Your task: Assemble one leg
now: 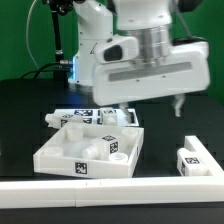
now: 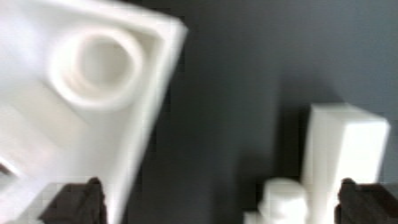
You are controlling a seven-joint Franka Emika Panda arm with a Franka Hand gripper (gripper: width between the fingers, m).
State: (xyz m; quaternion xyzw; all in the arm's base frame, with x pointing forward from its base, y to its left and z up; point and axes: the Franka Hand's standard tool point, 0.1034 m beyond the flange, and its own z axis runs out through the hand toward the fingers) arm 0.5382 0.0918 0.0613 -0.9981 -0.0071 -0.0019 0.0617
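Observation:
The leg (image 1: 193,157) is a small white block with a black-and-white tag, lying on the dark table at the exterior view's right. In the wrist view it shows as a low white bit beside a white upright bar. The wide white tray-like piece (image 1: 60,152) lies at the front centre; its edge with a round recess fills one side of the wrist view (image 2: 89,75). My gripper (image 2: 224,205) is open and empty, its dark fingertips (image 2: 75,200) far apart, above the dark gap between the tray and the leg. In the exterior view the gripper (image 1: 170,102) is in plain sight.
Several rounded white tagged pieces (image 1: 98,117) lie just behind the tray-like piece. A white rail runs along the front. The arm's bulk hangs over the tray's back right corner.

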